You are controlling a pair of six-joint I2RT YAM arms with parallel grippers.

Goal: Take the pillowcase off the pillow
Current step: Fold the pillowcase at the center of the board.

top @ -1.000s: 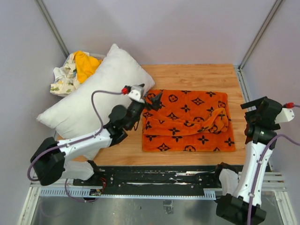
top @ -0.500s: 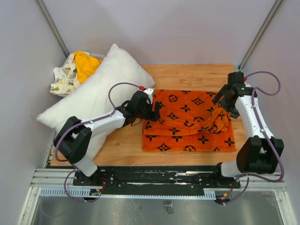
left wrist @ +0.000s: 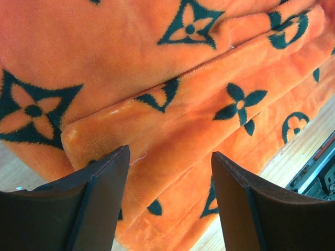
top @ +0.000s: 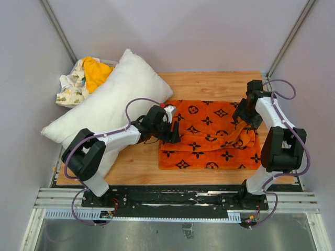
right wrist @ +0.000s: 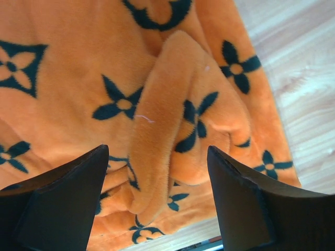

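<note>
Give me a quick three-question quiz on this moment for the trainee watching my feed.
1. True or false: the pillow lies outside the pillowcase, to its left in the top view.
2. Fill the blank: the right gripper has its jaws ____ above the bunched right end of the pillowcase.
3. What lies right under the left gripper?
A. the pillow
B. a folded edge of the pillowcase
C. the right gripper

Key: 1 true; 2 open; 3 B.
</note>
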